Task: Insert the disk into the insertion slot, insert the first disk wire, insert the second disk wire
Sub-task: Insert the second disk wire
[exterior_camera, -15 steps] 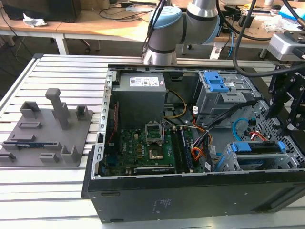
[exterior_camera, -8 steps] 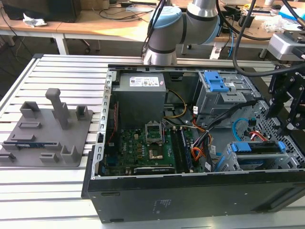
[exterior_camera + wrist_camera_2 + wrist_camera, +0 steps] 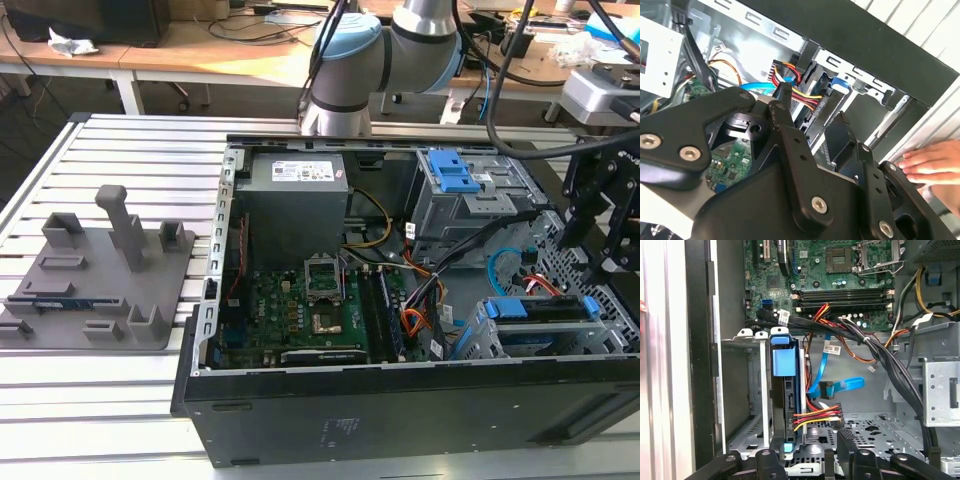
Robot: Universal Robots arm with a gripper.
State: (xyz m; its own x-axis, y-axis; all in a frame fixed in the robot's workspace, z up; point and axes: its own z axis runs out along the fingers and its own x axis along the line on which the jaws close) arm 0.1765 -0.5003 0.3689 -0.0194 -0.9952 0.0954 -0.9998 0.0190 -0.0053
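Claw open, above disk seated in insertion slot, exterior view's right.
First disk wire plug near one fingertip by disk's edge; second disk wire hangs just beside, apart. Open bay floor alongside. Arm comes from far side, wrist tilted down.

The arm's grey and light-blue joint stands behind the computer case. The black gripper hangs over the case's end at the exterior view's right, pointing down, fingers spread apart.
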